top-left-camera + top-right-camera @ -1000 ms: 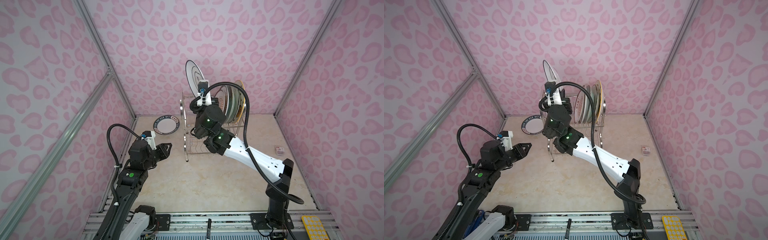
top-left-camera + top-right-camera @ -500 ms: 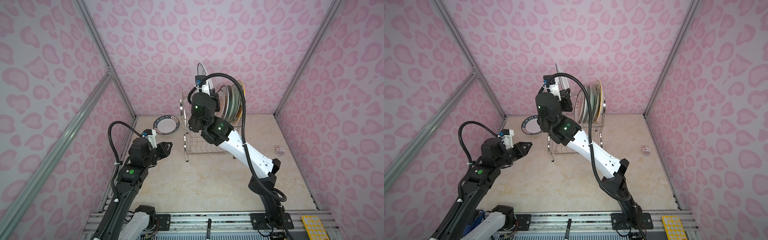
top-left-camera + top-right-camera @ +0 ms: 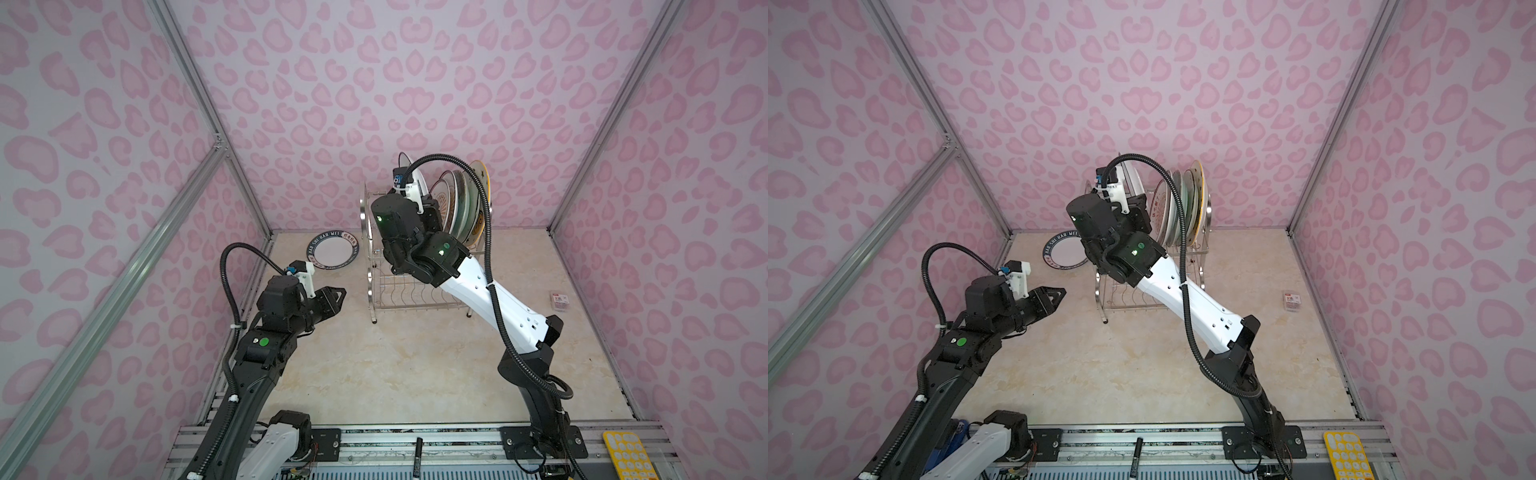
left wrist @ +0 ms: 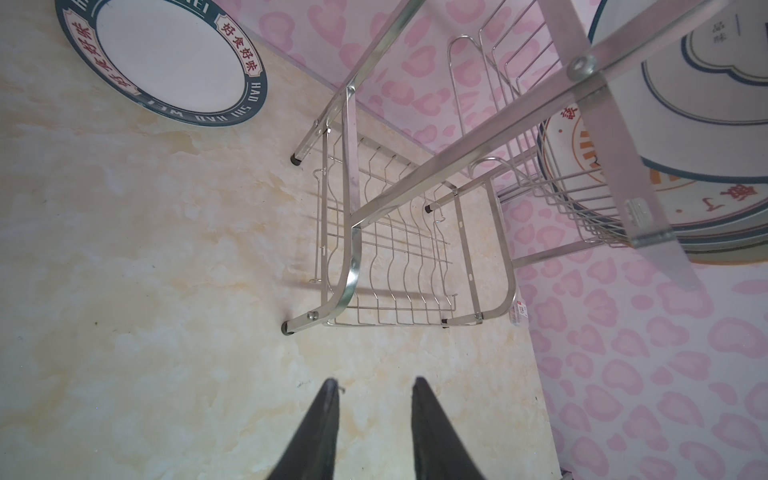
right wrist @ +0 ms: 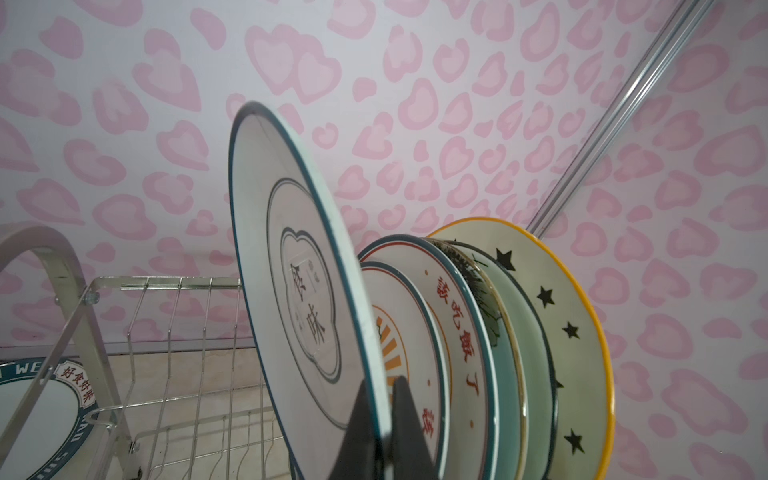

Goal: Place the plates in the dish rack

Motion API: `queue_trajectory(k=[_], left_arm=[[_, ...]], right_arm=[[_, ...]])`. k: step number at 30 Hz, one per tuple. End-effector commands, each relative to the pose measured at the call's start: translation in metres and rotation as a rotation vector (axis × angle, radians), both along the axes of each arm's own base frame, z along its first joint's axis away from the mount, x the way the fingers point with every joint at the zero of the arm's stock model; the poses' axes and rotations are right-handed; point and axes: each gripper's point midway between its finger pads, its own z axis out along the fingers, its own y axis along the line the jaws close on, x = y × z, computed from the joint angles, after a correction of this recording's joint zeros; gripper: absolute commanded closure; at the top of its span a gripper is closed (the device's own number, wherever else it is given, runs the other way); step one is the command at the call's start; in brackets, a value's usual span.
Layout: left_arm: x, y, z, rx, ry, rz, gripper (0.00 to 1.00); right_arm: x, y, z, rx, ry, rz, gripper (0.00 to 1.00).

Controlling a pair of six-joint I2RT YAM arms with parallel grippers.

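At the centre of the right wrist view, the right gripper (image 5: 384, 392) was clamped on the rim of the black-ringed plate (image 5: 291, 257), upright above the dish rack (image 5: 187, 291) and just beside the racked plates (image 5: 540, 324). Lowered askew, it could strike its neighbour or miss a slot. The left gripper (image 4: 374, 386) hung empty, jaws apart. The navy-lettered plate (image 3: 332, 251) lay flat, left of the rack.

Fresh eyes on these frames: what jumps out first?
The right gripper pinches a white dark-rimmed plate upright at the rack's upper tier, beside a row of plates standing there. One navy-lettered plate lies flat on the table left of the rack, with the open left gripper hovering empty nearby.
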Motion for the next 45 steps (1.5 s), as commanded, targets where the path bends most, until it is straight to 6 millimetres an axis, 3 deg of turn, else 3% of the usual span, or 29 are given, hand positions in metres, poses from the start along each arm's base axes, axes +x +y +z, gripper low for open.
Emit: queue_trajectory(k=[1, 22, 33, 45], left_arm=[[0.000, -0.002, 0.006, -0.005, -0.009, -0.014, 0.67], [0.000, -0.008, 0.015, -0.016, -0.011, -0.045, 0.67], [-0.006, -0.010, 0.019, -0.020, -0.019, -0.061, 0.67], [-0.014, -0.015, 0.027, -0.035, -0.043, -0.100, 0.67]], right_arm=[[0.002, -0.001, -0.012, 0.042, 0.007, -0.008, 1.00], [0.006, -0.012, -0.026, 0.145, -0.013, -0.062, 1.00], [0.002, -0.011, -0.024, 0.191, -0.045, -0.078, 1.00], [-0.018, -0.003, -0.009, 0.157, -0.118, -0.132, 1.00]])
